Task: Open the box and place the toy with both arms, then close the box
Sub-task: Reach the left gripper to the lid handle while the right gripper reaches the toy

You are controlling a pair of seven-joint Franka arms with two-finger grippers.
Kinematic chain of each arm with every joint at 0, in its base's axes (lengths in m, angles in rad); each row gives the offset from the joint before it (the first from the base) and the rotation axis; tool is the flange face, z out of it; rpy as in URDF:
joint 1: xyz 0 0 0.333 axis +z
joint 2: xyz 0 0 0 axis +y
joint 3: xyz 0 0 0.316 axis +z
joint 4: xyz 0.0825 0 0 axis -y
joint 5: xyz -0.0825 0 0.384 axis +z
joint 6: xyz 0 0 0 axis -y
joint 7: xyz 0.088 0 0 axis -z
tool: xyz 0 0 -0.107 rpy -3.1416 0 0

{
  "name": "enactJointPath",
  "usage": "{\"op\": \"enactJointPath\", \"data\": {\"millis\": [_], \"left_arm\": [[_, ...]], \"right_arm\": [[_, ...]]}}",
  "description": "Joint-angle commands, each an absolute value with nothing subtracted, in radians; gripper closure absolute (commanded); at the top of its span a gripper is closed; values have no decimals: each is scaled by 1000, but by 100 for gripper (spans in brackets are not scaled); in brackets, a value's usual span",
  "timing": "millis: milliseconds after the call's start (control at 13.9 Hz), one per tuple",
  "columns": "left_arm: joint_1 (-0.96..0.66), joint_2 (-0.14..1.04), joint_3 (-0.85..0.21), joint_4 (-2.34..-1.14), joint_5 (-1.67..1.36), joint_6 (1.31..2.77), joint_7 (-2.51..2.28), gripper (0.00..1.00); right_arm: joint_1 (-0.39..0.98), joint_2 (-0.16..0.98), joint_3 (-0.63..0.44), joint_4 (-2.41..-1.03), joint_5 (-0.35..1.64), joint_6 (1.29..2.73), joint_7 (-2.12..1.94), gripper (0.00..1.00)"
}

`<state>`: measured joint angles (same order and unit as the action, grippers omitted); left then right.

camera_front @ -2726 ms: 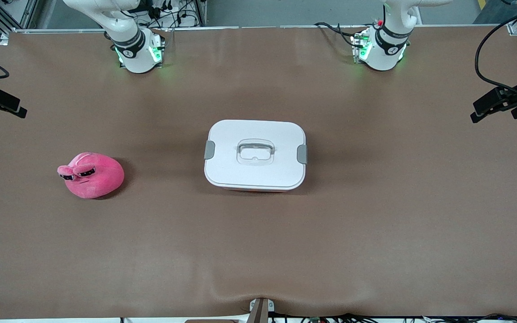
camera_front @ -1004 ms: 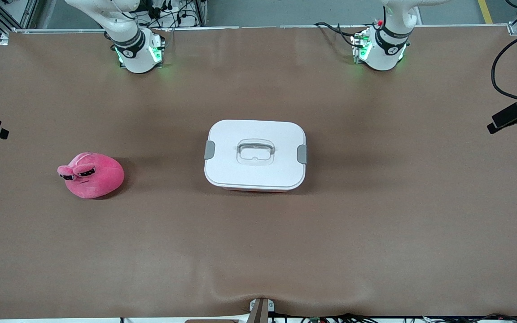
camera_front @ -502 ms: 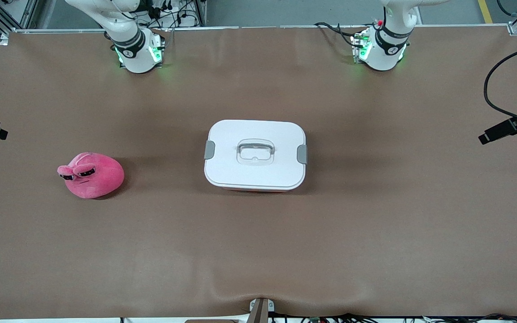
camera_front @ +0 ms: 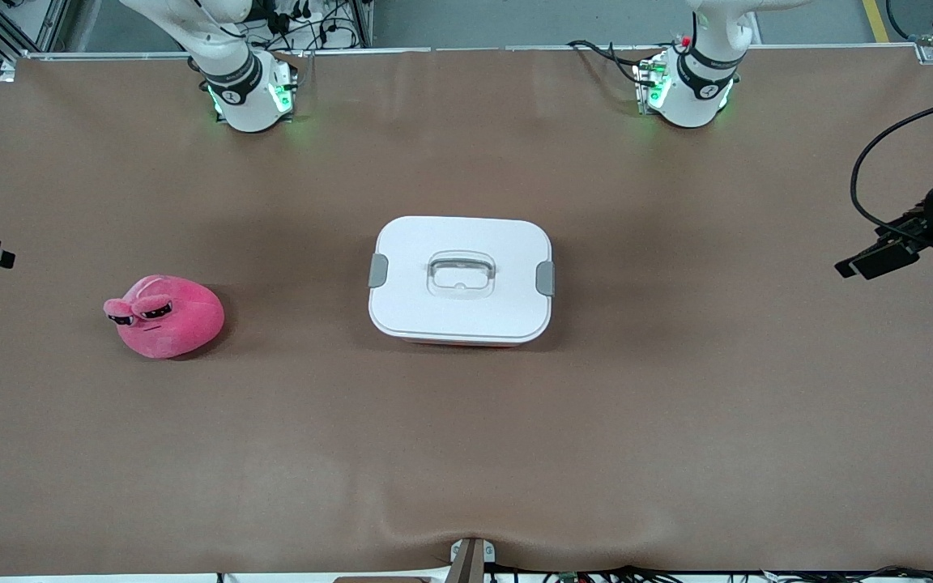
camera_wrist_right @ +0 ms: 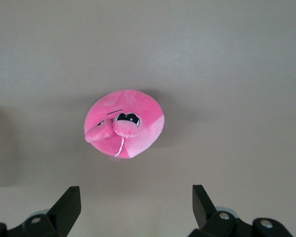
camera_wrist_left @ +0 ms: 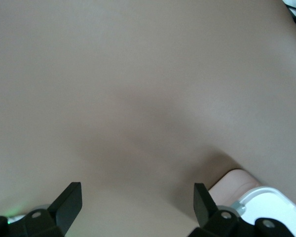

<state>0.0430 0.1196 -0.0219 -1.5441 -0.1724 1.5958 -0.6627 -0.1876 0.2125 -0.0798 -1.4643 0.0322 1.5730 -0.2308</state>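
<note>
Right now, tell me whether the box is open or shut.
Shut. The white lid sits flat on the box, grey clips at both ends.

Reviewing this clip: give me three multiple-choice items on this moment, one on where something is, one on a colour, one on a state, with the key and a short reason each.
1. Where does the toy lie relative to the box?
A. On the lid
B. On the table, toward the right arm's end
C. On the table, toward the left arm's end

2. What colour are the box's side clips?
A. Grey
B. Green
C. Pink

3. What is the state of the box?
A. Lid off, beside it
B. Lid on
C. Lid held by a gripper

Key:
1 B, the toy sits on the brown table apart from the box, at the right arm's end.
2 A, both clips show grey against the white lid.
3 B, the lid covers the box; the left gripper and right gripper are open and hold nothing.
</note>
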Motion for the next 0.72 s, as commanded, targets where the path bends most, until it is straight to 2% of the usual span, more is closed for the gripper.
{"op": "enactJointPath", "data": {"millis": [0,287,646], "left_arm": [[-6,147,-38,-1520,-175,1595,-851,0],[-106,149,-37,-1520,-173,1608,-1124,0],[-172,164,-37,-1520,-173,1632,-1343,0]], "right_arm": [[-201,227,-71,-1442,8,1591,-302,0],[-199,241,-66,-1447,21,1589,-478,0],[-129,333,-64,-1439,8,1591,-479,0]]}}
